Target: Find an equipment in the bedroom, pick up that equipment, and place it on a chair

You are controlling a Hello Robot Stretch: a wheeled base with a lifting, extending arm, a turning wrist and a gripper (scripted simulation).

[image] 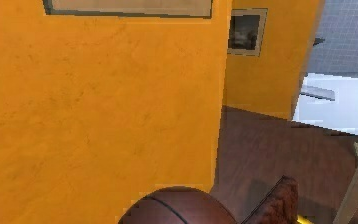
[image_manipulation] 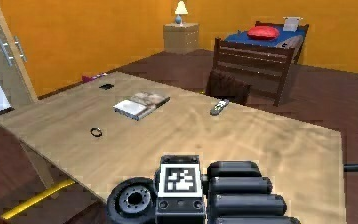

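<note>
A brown-orange ball with dark seams, like a basketball [image: 172, 207], fills the bottom edge of the forward view, close against the orange wall [image: 107, 110]. In the arm side view the gripper's dark body [image_manipulation: 133, 200] sits at the bottom edge, with a white marker square [image_manipulation: 180, 181] on it. Its far end is hard to make out, so I cannot tell whether it holds anything. A dark wooden chair [image_manipulation: 232, 80] stands at the far side of a long light wooden table [image_manipulation: 257, 140].
On the table lie a book [image_manipulation: 142, 104], a remote [image_manipulation: 219, 106] and a small dark ring [image_manipulation: 96, 131]. Behind the chair is a bed with a blue cover [image_manipulation: 272, 35], and a nightstand with a lamp [image_manipulation: 181, 35]. An opening past the wall leads over dark floor [image: 277, 140].
</note>
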